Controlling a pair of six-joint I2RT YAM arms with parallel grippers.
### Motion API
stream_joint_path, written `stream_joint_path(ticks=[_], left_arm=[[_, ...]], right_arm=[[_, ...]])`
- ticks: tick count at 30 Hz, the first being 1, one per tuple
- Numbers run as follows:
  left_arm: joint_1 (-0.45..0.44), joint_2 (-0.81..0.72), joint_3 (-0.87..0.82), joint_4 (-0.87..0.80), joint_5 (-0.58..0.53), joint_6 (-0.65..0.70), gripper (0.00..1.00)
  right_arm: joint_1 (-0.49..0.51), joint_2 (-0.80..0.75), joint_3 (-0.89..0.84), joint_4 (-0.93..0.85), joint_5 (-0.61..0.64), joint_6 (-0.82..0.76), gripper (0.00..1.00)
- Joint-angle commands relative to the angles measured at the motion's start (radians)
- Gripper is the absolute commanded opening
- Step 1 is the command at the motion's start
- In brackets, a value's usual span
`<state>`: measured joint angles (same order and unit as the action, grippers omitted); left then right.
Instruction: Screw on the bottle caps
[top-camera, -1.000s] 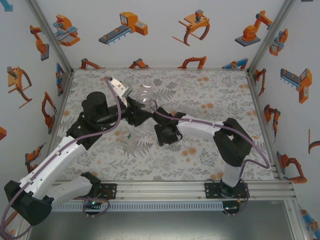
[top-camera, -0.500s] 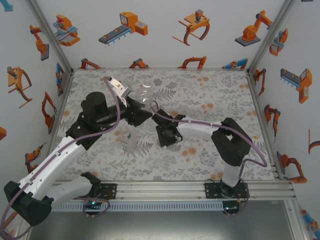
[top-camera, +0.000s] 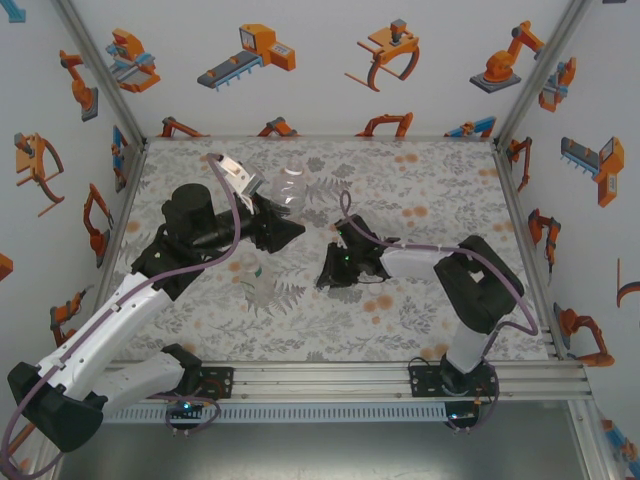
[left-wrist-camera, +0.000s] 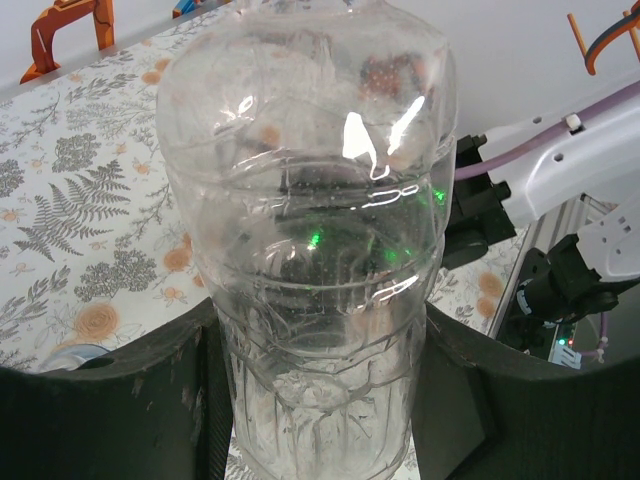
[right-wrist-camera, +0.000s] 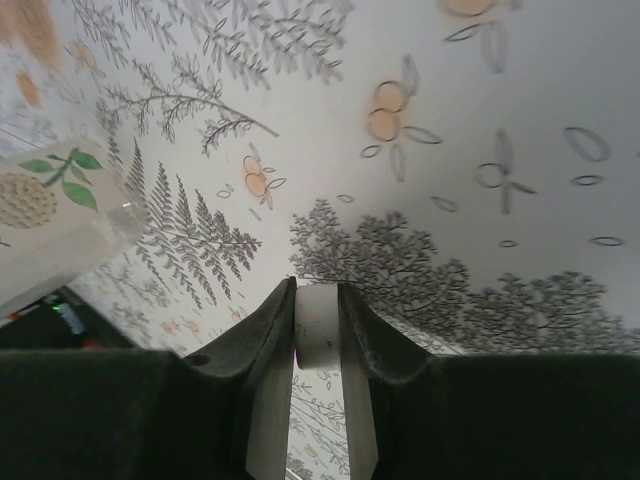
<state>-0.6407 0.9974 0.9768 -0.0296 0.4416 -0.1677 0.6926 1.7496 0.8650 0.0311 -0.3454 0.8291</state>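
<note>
Since a second ago the right arm has pulled back from the left arm toward the near right and dropped low over the counter (top-camera: 430, 190), and its tool (top-camera: 331, 274) has narrowed but is still partly open. In the right wrist view its fingers pinch a white cap (right-wrist-camera: 318, 335) by the sides, right at their tips; whether the cap is clear of the counter I cannot tell. The left arm has barely shifted: its tool (top-camera: 272, 216) is clamped tight round the narrow waist of a clear bottle (top-camera: 291, 186), held up over the middle of the counter. A second bottle (top-camera: 262, 288) sits on the counter nearer, between the two arms. The grip on the cap looks thin, so it could tilt or pop out on the way up to the bottle. If it reaches the neck tilted, it would likely cross-thread or skate off. The bottle wall seems soft, so a twist from the right could turn it in the left tool or crumple it. The neck is hard to make out through the glare, which makes lining up harder. The two tools must work close together, so a knock between them is possible.
</note>
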Motion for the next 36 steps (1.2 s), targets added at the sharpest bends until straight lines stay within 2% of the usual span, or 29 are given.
stream_joint_path(ticks=[1,4,7,12,17,23,29,36], left_arm=[[0.000,-0.012,0.019,0.031,0.012,-0.009,0.07],[0.001,-0.013,0.019,0.023,0.012,-0.008,0.07],[0.000,-0.018,0.015,0.017,0.010,-0.009,0.07],[-0.001,-0.029,0.009,-0.001,-0.014,-0.009,0.08],[0.001,-0.045,0.003,-0.047,-0.060,0.001,0.08],[-0.002,-0.073,0.003,-0.116,-0.101,0.029,0.09],[-0.001,-0.102,-0.012,-0.128,-0.111,0.031,0.09],[-0.002,-0.108,-0.012,-0.130,-0.113,0.036,0.10]], right_arm=[[-0.048,-0.011,-0.078,0.018,0.007,0.025,0.29],[-0.070,-0.049,-0.096,-0.066,0.054,-0.019,0.34],[-0.073,-0.087,-0.069,-0.193,0.132,-0.077,0.44],[-0.057,-0.129,0.026,-0.363,0.256,-0.165,0.47],[0.017,-0.120,0.136,-0.451,0.334,-0.238,0.47],[0.099,-0.065,0.243,-0.497,0.392,-0.298,0.48],[0.166,-0.034,0.254,-0.437,0.429,-0.373,0.53],[0.185,0.038,0.286,-0.439,0.445,-0.376,0.53]])
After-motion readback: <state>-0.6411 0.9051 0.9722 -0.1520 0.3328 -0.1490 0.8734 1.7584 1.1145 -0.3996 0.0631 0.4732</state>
